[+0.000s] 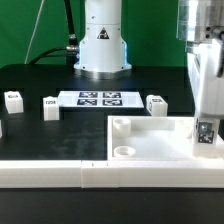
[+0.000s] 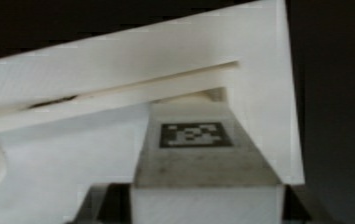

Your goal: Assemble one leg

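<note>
My gripper (image 1: 205, 128) is at the exterior view's right, shut on the leg (image 1: 205, 133), a small white block with a black-and-white tag. It holds the leg upright at the right-hand corner of the large flat white panel (image 1: 150, 140). In the wrist view the leg (image 2: 200, 150) fills the space between my dark fingers (image 2: 106, 205), its tag facing the camera, with the panel's raised rim (image 2: 121, 95) just beyond it. Whether the leg touches the panel's socket is hidden.
The marker board (image 1: 100, 99) lies at the back centre before the arm's base (image 1: 102, 45). Other white blocks stand at the left (image 1: 13, 99), (image 1: 51, 106) and near the middle (image 1: 157, 104). Long white bars (image 1: 50, 172) line the front edge. Panel sockets (image 1: 124, 151) show near its left side.
</note>
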